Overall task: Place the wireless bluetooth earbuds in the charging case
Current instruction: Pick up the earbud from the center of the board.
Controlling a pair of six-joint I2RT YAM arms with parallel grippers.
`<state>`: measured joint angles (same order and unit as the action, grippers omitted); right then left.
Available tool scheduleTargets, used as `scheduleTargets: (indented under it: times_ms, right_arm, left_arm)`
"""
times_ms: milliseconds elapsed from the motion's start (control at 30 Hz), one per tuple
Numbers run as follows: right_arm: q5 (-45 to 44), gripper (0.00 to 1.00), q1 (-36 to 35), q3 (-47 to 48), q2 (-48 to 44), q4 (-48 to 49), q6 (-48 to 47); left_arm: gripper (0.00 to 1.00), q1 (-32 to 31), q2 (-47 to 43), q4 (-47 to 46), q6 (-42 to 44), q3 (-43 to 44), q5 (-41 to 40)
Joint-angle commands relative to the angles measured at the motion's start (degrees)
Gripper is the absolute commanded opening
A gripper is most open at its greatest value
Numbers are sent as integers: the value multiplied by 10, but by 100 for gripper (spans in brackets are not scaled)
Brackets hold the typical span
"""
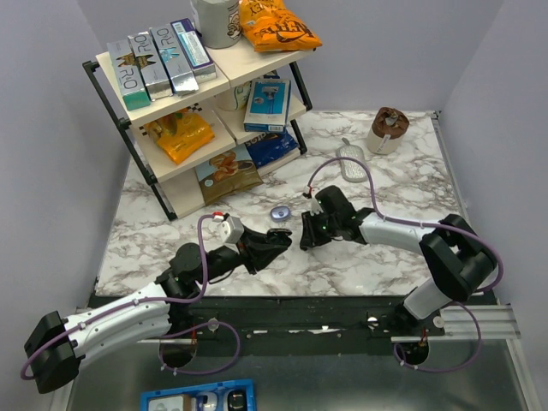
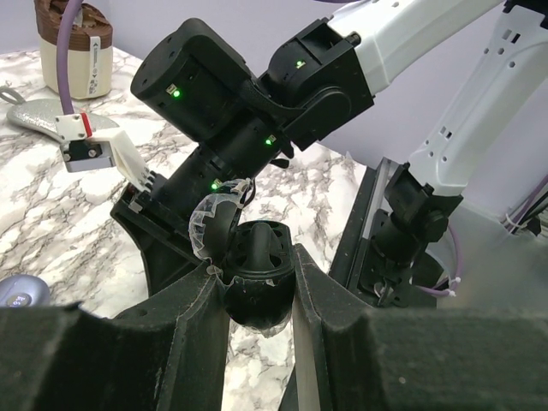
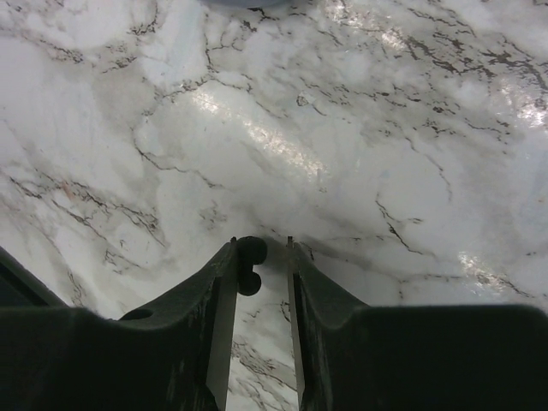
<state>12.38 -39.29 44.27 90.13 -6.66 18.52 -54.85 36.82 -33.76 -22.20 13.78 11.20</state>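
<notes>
Clamping: left end effector [image 2: 257,267], rounded case [image 2: 260,295]; right end effector [image 3: 260,248], nothing yet.

Setting: robot lab cell, staged as a small shop. Plain lilac walls [image 1: 51,128] on three sides; marble-print tabletop [image 1: 411,197]; black-framed shelf [image 1: 184,100] stocked with boxes [image 1: 158,60] and snack bags [image 1: 276,26]; aluminium rail [image 1: 479,321] at near edge.
</notes>
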Motion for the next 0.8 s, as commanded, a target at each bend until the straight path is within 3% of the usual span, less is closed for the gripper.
scheduleTargets:
  times_ms: [0,400,500,767]
  right_arm:
    - [0,34,-5,-23,7,-11,1]
    - [-17,8,-5,-29,-37,-18,11]
    - [-40,1,-5,-15,-114,-41,17]
    - [-13,1,-5,45,-343,-110,-24]
  left_arm:
    - [0,-3,2,-13,-4,0,13]
    - [0,-4,-1,-10,-7,1,11]
    - [0,-4,-4,4,-7,5,3]
    - [0,-3,-10,1,-4,18,-10]
